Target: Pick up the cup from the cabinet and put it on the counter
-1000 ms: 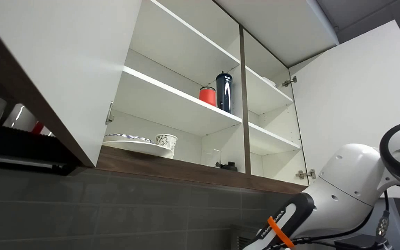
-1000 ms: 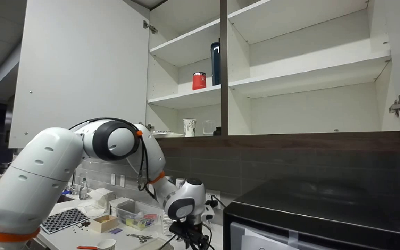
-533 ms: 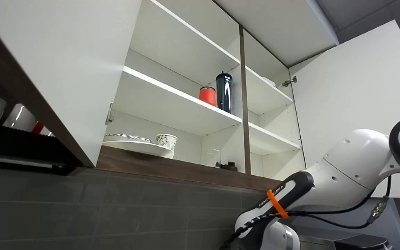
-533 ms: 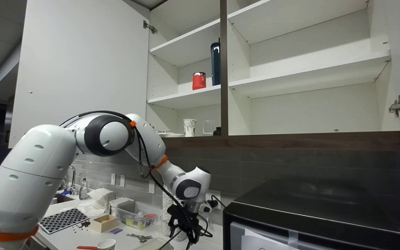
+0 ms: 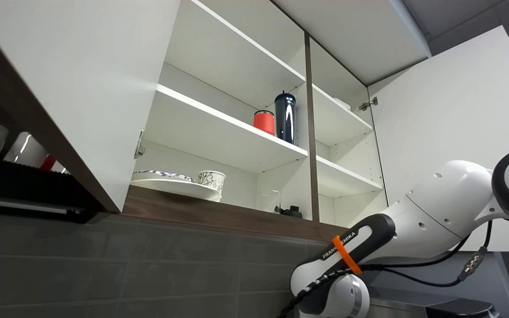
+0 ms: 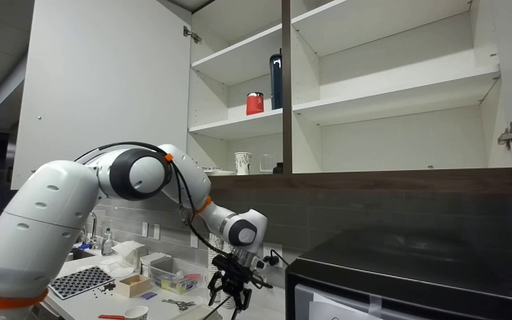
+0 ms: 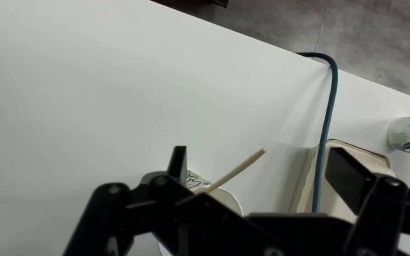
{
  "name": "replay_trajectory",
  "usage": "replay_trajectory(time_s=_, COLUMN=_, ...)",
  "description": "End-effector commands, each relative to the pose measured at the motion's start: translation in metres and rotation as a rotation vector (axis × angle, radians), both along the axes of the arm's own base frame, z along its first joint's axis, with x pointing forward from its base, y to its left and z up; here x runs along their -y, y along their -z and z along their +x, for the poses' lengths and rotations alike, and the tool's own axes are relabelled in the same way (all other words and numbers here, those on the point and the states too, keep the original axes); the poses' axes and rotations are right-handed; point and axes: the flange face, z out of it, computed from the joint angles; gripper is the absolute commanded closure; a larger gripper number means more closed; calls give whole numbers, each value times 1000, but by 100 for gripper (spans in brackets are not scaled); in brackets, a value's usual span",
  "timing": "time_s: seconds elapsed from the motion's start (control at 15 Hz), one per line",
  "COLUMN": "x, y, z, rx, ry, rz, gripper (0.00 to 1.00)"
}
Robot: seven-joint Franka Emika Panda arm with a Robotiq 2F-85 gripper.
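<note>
Raised since the earlier frame: gripper, lower centre of an exterior view. The cup, a translucent tumbler, stands upright on the floor of the cabinet, mid-frame, above and right of the gripper; an upward reach is likely required. Wrist view: fingers stand wide apart, clamping nothing.

A patterned cup stands beside plates in the cabinet

White cabinet, doors open, brown bottom edge; cup small, pale, translucent, upright on lowest level.
</note>
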Motion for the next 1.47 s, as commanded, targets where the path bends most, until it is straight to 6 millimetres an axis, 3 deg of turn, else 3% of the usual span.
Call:
replay_trajectory(time_s=0.0, x=-15, y=16, z=7, rx=-28, ry=-7, rz=-49, gripper=0)
replay_trajectory(time_s=0.2, x=-24, y=25, z=12, rx=-26, ry=-16, rz=-75, gripper=0)
replay_trajectory(time_s=0.33, x=-26, y=27, z=15, rx=-20, ry=-19, rz=-91, gripper=26)
replay_trajectory(time_s=0.67, x=-24, y=28, z=21, rx=-10, ry=-16, rz=-120, gripper=65)
replay_trajectory(time_s=0.73, x=-24, y=29, z=22, rx=-9, ry=-17, rz=-122, gripper=65)
replay_trajectory(time_s=0.8, x=-23, y=28, z=22, rx=-8, ry=-17, rz=-124, gripper=81)
replay_trajectory(time_s=1.0, x=-22, y=28, z=23, rx=-12, ry=-16, rz=-124, gripper=99)
replay_trajectory(time_s=1.2, x=-23, y=23, z=22, rx=-22, ry=-12, rz=-113, gripper=99)
replay_trajectory(time_s=1.4, x=-24, y=6, z=22, rx=-24, ry=-16, rz=-127, gripper=98)
